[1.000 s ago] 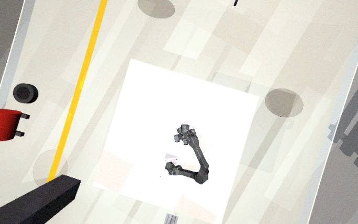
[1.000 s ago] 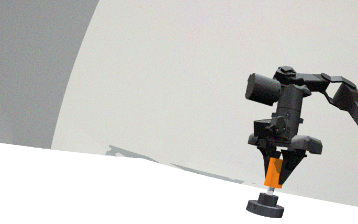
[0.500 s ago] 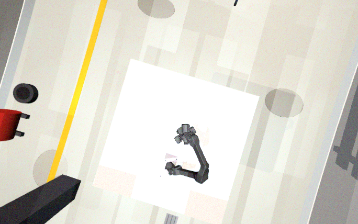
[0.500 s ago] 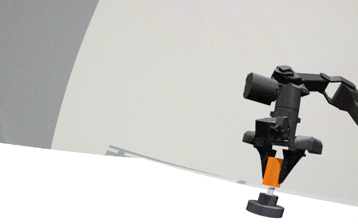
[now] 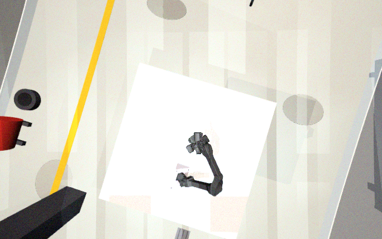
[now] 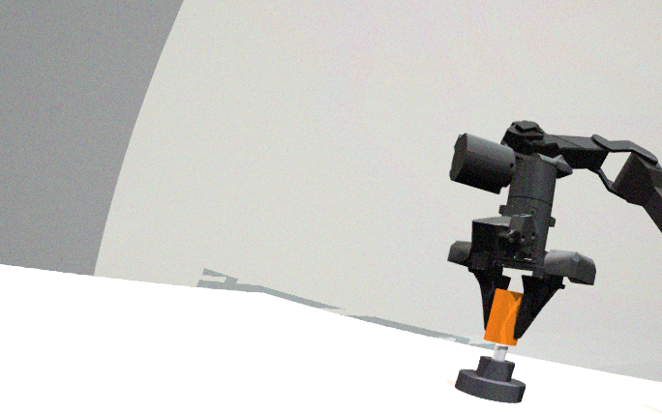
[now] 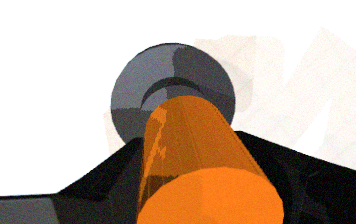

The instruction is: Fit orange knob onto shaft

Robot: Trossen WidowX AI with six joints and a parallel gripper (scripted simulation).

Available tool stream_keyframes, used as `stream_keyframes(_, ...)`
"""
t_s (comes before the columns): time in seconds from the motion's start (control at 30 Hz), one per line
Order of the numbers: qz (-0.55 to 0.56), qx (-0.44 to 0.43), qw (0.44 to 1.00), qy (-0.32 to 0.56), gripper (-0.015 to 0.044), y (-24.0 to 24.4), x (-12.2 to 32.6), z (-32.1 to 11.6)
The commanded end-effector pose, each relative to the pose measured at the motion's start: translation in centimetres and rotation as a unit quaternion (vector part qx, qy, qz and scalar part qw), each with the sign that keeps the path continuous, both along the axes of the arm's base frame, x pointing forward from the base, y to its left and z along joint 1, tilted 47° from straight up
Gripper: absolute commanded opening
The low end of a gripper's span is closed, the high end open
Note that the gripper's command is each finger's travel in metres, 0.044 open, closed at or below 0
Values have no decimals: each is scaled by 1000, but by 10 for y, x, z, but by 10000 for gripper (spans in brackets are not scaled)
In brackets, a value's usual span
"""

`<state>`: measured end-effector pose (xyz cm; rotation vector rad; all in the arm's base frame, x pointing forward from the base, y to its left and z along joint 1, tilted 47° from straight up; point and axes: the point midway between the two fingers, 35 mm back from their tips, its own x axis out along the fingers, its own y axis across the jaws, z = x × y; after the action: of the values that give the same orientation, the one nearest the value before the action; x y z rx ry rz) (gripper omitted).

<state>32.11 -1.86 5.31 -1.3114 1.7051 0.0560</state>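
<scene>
My gripper (image 6: 501, 332) is shut on the orange knob (image 6: 504, 317) (image 7: 200, 135), one finger on each side of it. In the exterior view the knob stands close to upright, with a slight lean. Its lower end is at the top of the silver shaft (image 6: 499, 352), and a short length of shaft shows between the knob and the dark round pedestal (image 6: 490, 388) (image 7: 135, 90). In the wrist view the knob covers the shaft. The knob's hole and both flat sides are hidden. In the top view the arm's hand hides knob and pedestal.
The white table top (image 5: 157, 112) (image 6: 195, 351) lies under the arm (image 5: 215, 166). On the floor around it, the top view shows a yellow stripe (image 5: 93, 62), a red object (image 5: 8, 133), a black round object (image 5: 27, 99) and a long black beam (image 5: 47, 210).
</scene>
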Motion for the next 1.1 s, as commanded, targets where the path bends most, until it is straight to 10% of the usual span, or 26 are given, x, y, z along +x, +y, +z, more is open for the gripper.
stream_keyframes(0.0, 3, 0, 1000, 2, 0, 1, -1, -1)
stream_keyframes(1.07, 3, 0, 1000, 2, 0, 1, -2, -1)
